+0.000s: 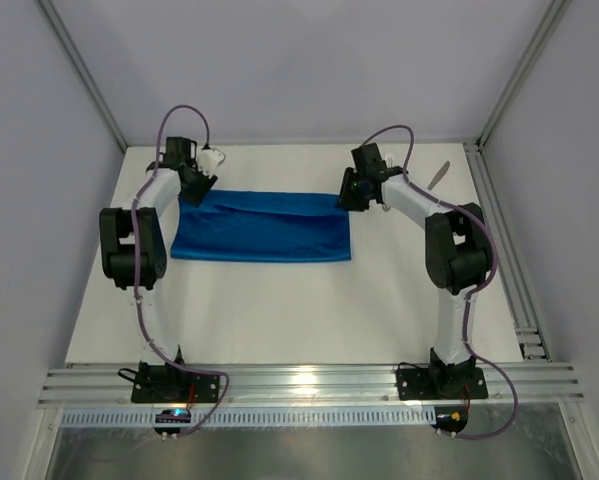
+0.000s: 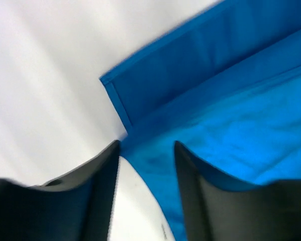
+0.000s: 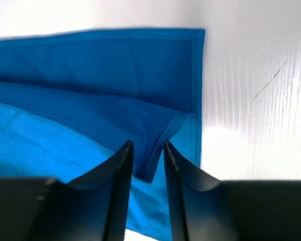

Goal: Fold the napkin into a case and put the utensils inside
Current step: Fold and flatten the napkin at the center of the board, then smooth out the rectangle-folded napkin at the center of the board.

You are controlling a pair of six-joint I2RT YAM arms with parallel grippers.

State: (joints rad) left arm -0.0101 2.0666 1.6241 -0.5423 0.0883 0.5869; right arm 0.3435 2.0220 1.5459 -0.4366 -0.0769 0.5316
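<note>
On the far half of the bench [image 1: 279, 320] the napkin [image 1: 264, 228] lies as a wide doubled band. Left hand [image 2: 146, 148] is spread over its far-left corner; right hand [image 3: 147, 145] is slightly parted around the far-right folded hem, can't tell if gripping. Next fold probably wants both layers pinched at matching corners and pulled evenly, hems aligned.

We watch from high over near edge, far, whole table [image 1: 279, 320] seen. Wrist views sit close, looking down; each shares napkin [image 1: 262, 227] corner with top view.
</note>
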